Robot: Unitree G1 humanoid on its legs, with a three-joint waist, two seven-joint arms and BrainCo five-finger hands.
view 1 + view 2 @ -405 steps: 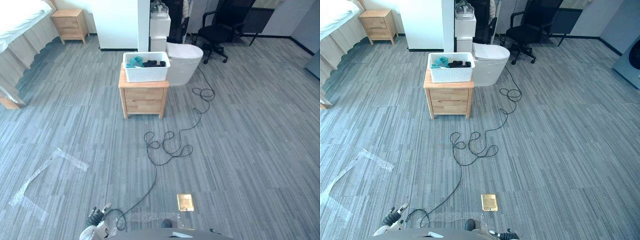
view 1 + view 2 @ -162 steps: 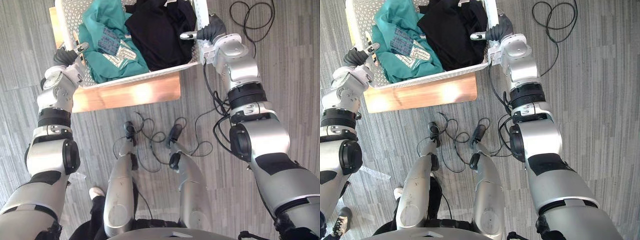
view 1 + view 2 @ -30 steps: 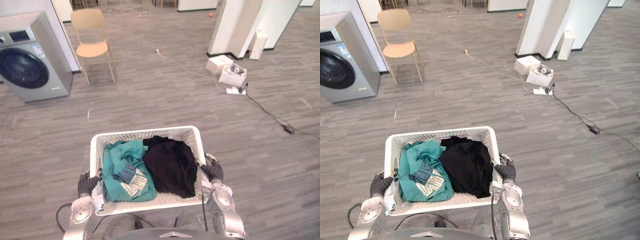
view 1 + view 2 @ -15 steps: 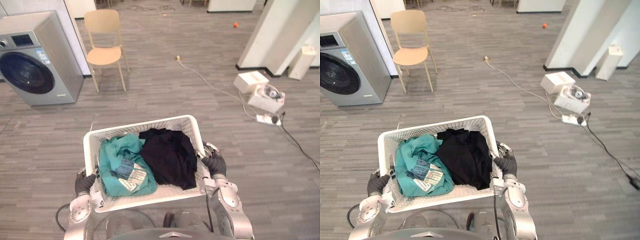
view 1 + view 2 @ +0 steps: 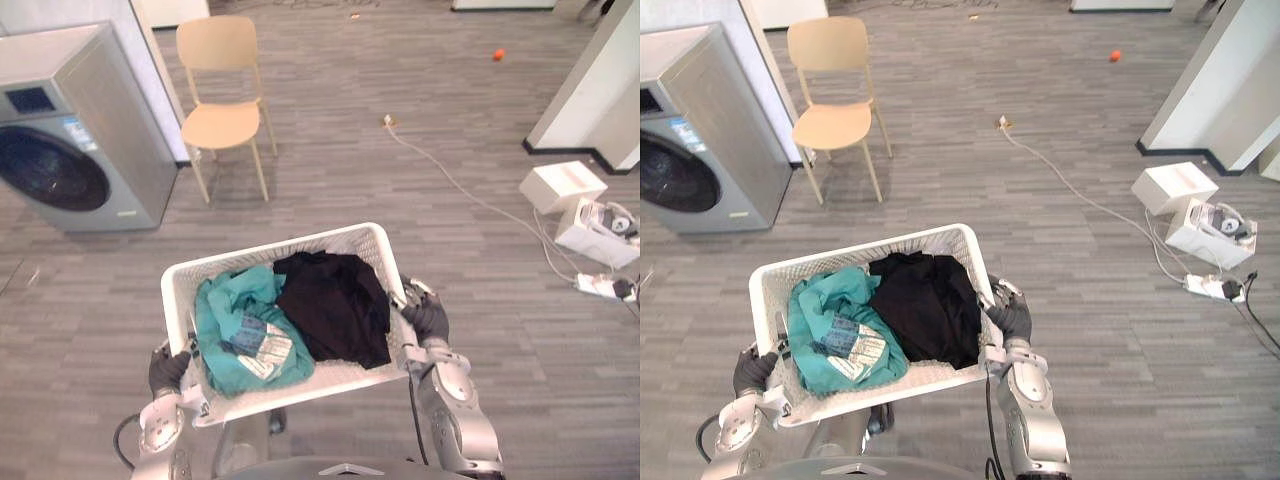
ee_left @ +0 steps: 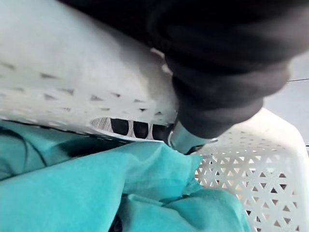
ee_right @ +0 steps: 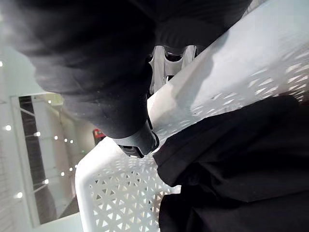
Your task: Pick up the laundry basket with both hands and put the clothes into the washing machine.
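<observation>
A white perforated laundry basket (image 5: pixel 270 246) is held up in front of me, clear of the floor. A teal garment (image 5: pixel 240 330) fills its left half and a black garment (image 5: pixel 335 300) its right half. My left hand (image 5: pixel 168 370) grips the basket's left end, and my right hand (image 5: pixel 428 318) grips the right end. In the left wrist view my left hand (image 6: pixel 227 72) curls over the rim (image 6: pixel 72 72), its fingertips (image 6: pixel 130 128) showing through the handle slot above the teal cloth (image 6: pixel 96 193). In the right wrist view my right hand (image 7: pixel 96 72) hooks over the rim (image 7: pixel 231 82) beside the black cloth (image 7: pixel 231 169).
A grey washing machine (image 5: pixel 70 130) with a dark round door stands at the upper left, against a white wall. A pale wooden chair (image 5: pixel 225 110) stands right of it. White boxes (image 5: pixel 560 185), a power strip and a floor cable (image 5: pixel 460 185) lie at the right by a white column (image 5: pixel 610 90).
The whole picture has shifted as the camera moved: the washing machine and chair now appear larger and nearer. The basket stays held in both hands as before.
</observation>
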